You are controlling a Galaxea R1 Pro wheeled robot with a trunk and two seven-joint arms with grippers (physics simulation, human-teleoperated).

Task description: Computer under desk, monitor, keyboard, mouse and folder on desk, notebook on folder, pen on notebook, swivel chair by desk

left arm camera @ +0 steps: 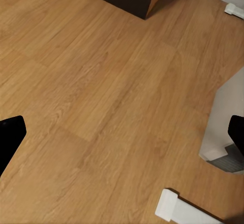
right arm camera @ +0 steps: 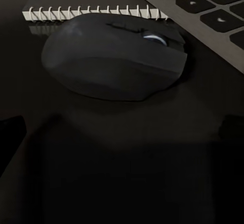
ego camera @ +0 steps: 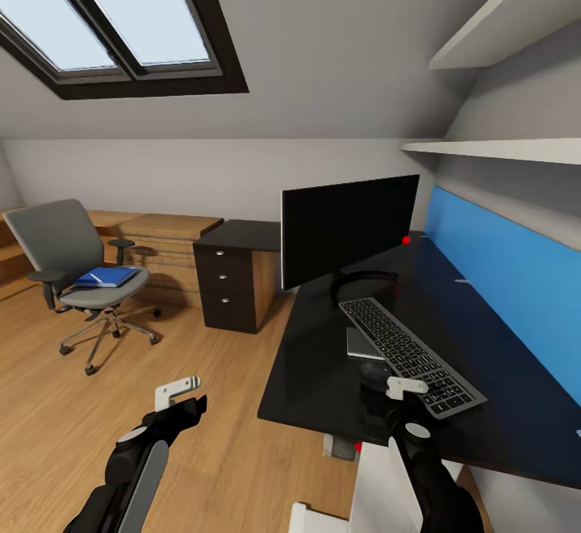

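The swivel chair (ego camera: 77, 271) stood at the far left on the wooden floor (ego camera: 121, 388), well apart from the desk (ego camera: 323, 372), with the blue folder (ego camera: 106, 277) lying on its seat. The left gripper (ego camera: 179, 394) hovered over bare floor, fingers spread wide. On the desk, the monitor (ego camera: 349, 226) stood behind the keyboard (ego camera: 410, 353), with a spiral notebook (right arm camera: 91, 14) beside the keys. The mouse (right arm camera: 112, 54) lay just in front of the notebook. The right gripper (ego camera: 401, 390) hung just above the mouse, fingers wide.
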